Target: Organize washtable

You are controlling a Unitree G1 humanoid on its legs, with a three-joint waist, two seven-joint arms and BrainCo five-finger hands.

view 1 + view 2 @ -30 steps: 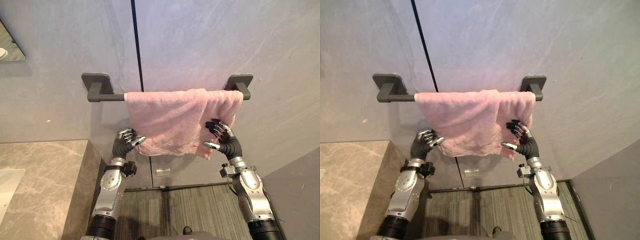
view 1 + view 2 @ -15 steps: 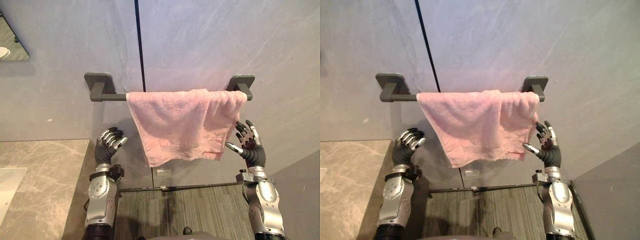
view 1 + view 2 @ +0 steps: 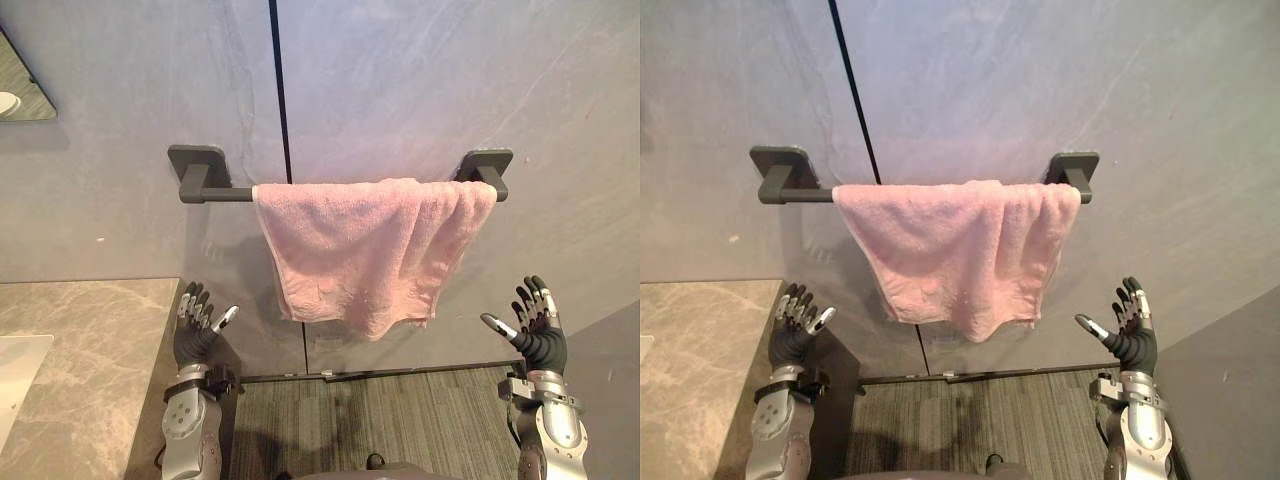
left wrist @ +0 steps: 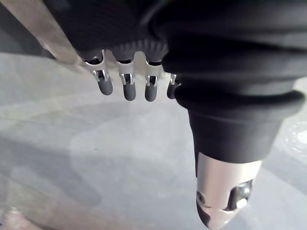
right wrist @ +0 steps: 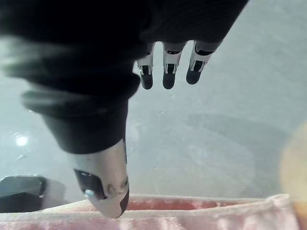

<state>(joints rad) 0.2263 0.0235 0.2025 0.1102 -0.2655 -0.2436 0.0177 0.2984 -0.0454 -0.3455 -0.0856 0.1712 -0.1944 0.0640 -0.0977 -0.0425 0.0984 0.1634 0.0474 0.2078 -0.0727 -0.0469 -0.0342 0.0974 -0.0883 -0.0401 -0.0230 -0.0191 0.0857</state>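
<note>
One pink towel [image 3: 365, 250] hangs draped over the dark towel bar [image 3: 215, 193], covering it up to the right bracket. The left robot hand [image 3: 196, 335] is below the bar's left end and the right robot hand [image 3: 537, 335] is below its right end. Both have fingers spread and empty, clear of the towel.

We log the towel bar [image 3: 214, 193] on the wall [image 3: 400, 80], with the towel [image 3: 365, 250] draped over it from near its left bracket to its right end. Below, the 2 hands flank the towel, both apart from it: left hand [image 3: 196, 334] beside the counter [image 3: 80, 360], right hand [image 3: 538, 336] opposite.
</note>
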